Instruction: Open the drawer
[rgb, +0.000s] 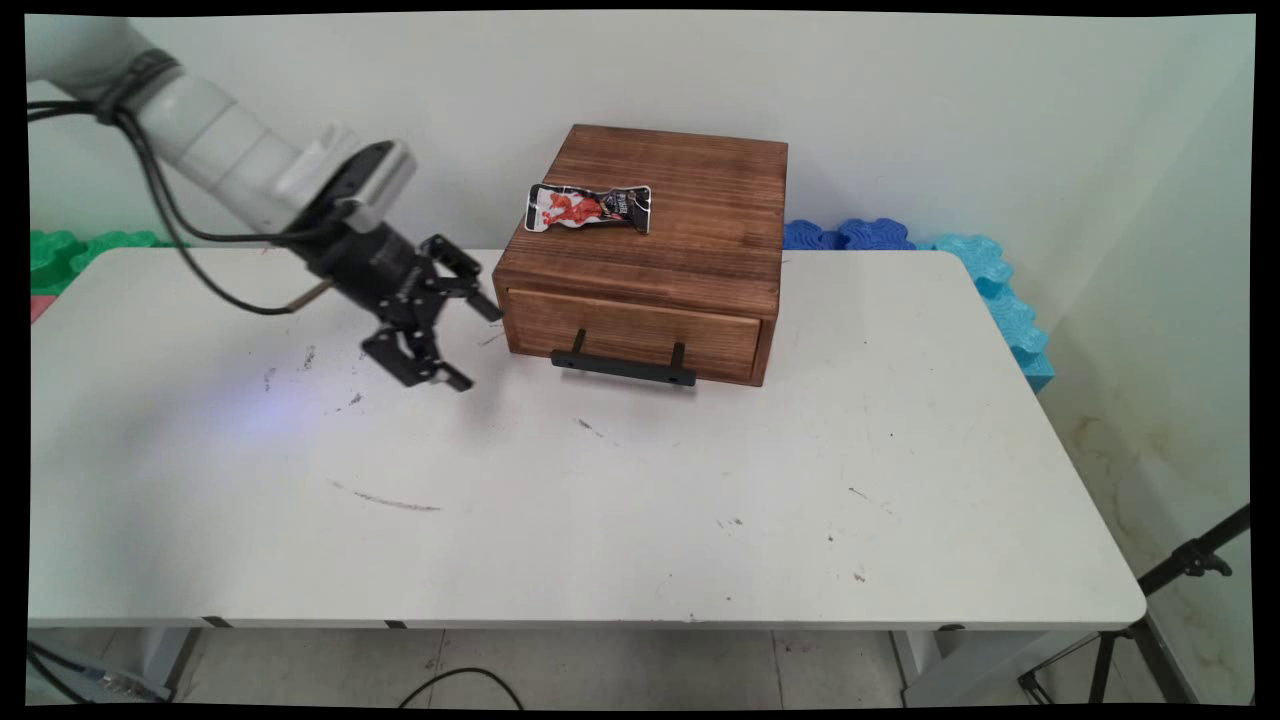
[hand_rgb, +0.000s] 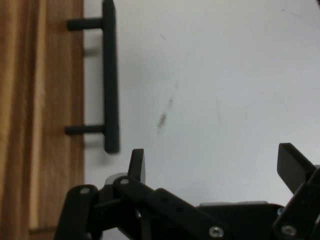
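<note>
Black two-finger gripper (rgb: 478, 345) on a white arm, hanging low over the white table (rgb: 600, 500) just to the left of a wooden drawer box (rgb: 700, 200). Fingers (hand_rgb: 136, 162) spread wide apart, gripping nothing and touching nothing.

Nearest to the gripper: the box's front left corner and, a little further along the box's front, the black bar handle (rgb: 622, 367) of its single drawer (rgb: 630, 335). Drawer shut flush with the box's face.

In the hand view, the handle (hand_rgb: 111, 75) stands clear of the drawer front (hand_rgb: 40, 100) on two short posts. Lies off to one side of the open fingers rather than between them, with bare tabletop straight ahead of the hand.

On top of the box, toward its left edge, a crumpled snack packet (rgb: 588, 207) in red, white and black, lying flat and well apart from the gripper.

Behind the box, against the wall, blue foam mats (rgb: 850, 235). Far to the box's left, green foam mats (rgb: 70, 250). Black cables (rgb: 170, 220) looping down from the arm.
</note>
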